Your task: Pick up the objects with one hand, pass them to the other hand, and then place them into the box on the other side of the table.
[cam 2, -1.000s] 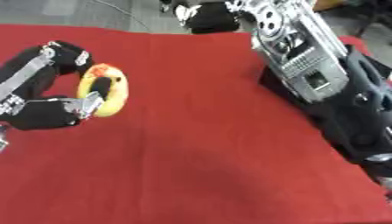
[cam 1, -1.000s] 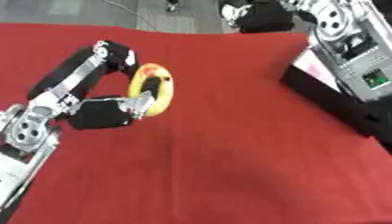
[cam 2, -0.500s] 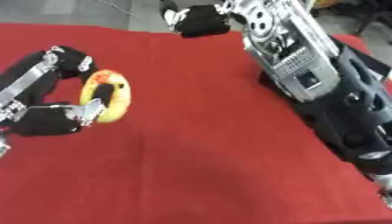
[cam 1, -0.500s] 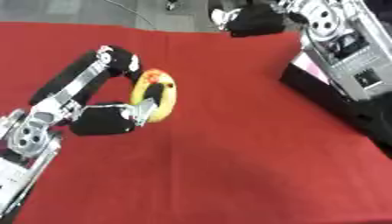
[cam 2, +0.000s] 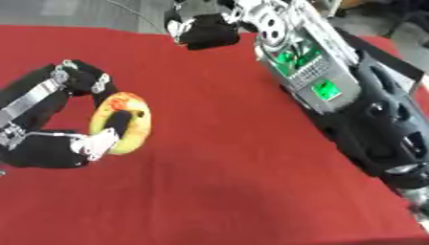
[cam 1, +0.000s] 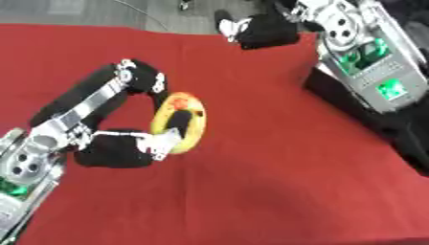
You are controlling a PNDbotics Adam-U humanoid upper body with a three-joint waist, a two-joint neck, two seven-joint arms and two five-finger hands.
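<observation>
You are looking steeply down from the robot's head onto the red worktop, close enough that it fills nearly both views, with grey floor along the far edge. The two eyes share almost the whole scene; the right eye view sits shifted, showing more of the right arm.

A red cloth is covering the bench from edge to edge, with grey floor showing beyond its far edge and a yellow fruit held up in the left gripper, left of the middle.
</observation>
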